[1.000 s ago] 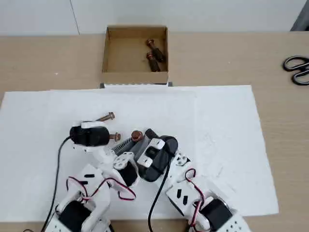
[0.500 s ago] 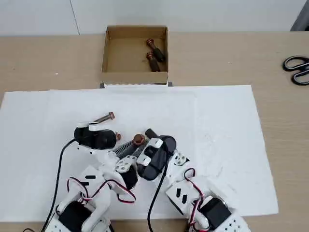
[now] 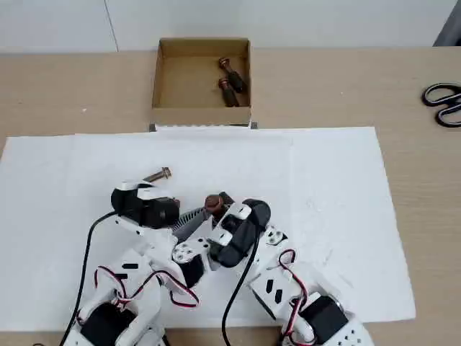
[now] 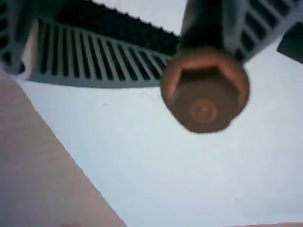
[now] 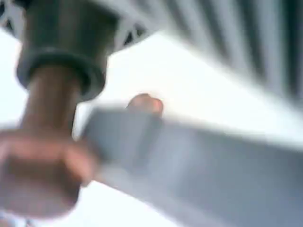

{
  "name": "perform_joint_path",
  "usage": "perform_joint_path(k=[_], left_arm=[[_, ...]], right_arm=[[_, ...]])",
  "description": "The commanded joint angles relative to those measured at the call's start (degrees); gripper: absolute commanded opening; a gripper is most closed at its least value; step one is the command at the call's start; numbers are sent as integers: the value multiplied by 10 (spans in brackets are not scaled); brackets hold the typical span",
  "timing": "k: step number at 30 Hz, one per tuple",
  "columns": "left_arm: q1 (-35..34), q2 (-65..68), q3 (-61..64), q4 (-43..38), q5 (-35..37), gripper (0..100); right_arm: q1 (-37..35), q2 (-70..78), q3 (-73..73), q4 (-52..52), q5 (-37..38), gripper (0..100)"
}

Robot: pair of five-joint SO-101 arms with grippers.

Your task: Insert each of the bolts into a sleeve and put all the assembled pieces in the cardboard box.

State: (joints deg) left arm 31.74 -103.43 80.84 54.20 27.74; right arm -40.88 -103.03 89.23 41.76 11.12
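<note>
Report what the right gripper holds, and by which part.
The right gripper holds a sleeve with a bolt in it, gripped by the dark sleeve itself; the bolt head sticks out free.

A copper bolt (image 5: 43, 146) sits in a dark sleeve (image 5: 66, 40).

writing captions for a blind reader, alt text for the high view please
Two robot arms meet over a white sheet, a copper-headed bolt between them. Another bolt lies loose nearby; the cardboard box beyond holds two assembled pieces.
</note>
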Motion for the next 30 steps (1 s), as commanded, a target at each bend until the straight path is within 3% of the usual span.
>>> perform_joint_path(k=[1, 14, 17, 20, 22, 26, 30], left_arm=[[-22, -4, -44, 3, -18, 265], [-50, -4, -80, 13, -17, 255], [-86, -5, -87, 11, -43, 164], [-135, -5, -86, 13, -95, 10], [-172, -4, -79, 13, -117, 21], [-224, -5, -11, 11, -170, 6], [-250, -5, 54, 11, -171, 6]], right_arm=[[9, -6, -13, -17, 8, 3], [9, -6, -11, -13, 8, 3], [9, -6, -11, -13, 8, 3], [10, -6, -11, -13, 8, 3], [15, -6, -6, -13, 5, 3], [60, 0, -9, -13, -1, 3], [138, 2, -52, -13, -23, 3]])
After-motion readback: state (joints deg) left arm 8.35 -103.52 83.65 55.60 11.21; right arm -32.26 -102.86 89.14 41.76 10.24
